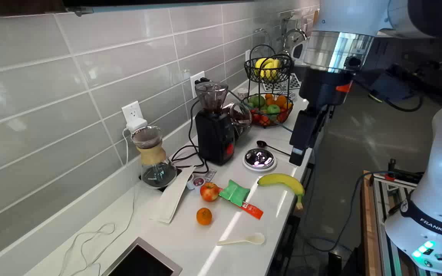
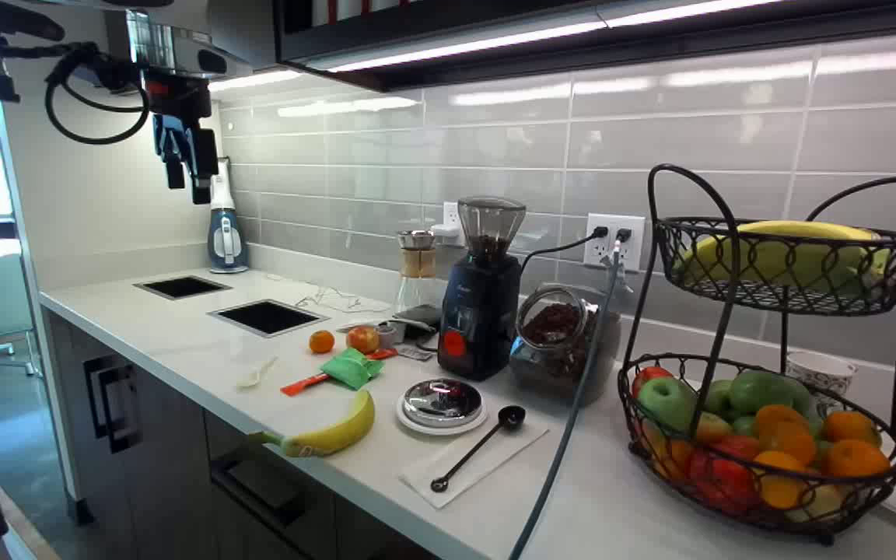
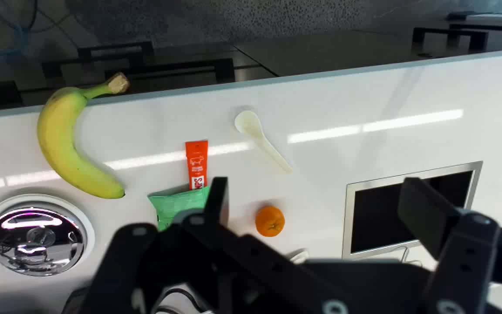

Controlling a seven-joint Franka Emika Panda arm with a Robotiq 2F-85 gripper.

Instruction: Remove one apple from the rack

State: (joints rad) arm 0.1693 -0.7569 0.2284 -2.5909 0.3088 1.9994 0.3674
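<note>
Green apples [image 2: 666, 401] sit in the lower tier of the black wire rack [image 2: 771, 300], and the coffee grinder [image 2: 479, 311] parts them from the gripper [image 3: 318, 198]. Rack and apples stand to one side of the grinder, past the bean jar [image 2: 561, 346]; the gripper hangs high over to the grinder's opposite side, toward the loose orange [image 3: 270, 221]. So the coming move, I judge, is chiefly a run along the surface [image 3: 342, 96] past the grinder, ending at the green apple nearest it, which looks the easiest to reach under the overhanging upper tier. Being round, it gives no long axis to line up with, and the one arm [image 1: 353, 17] leaves no question of which is nearer. The gripper is spread wide, with nothing held.

Counted: one rack of two tiers; at least three green apples below, overlap hiding the full number, with oranges [image 2: 856, 459] and red fruit [image 2: 728, 470] I cannot tally; bananas [image 2: 798, 228] above, number unclear. On the gripper's side of the grinder lie one orange, one red-and-yellow apple [image 1: 209, 191], one green packet [image 1: 235, 193], one red stick packet [image 3: 197, 163], one pale spoon [image 3: 251, 126] and, farther off, two framed dark panels [image 2: 267, 317]. Between the grinder and the surface's edge: one loose banana [image 3: 61, 146], one shiny round disc [image 3: 37, 235], one black scoop [image 2: 510, 418].
</note>
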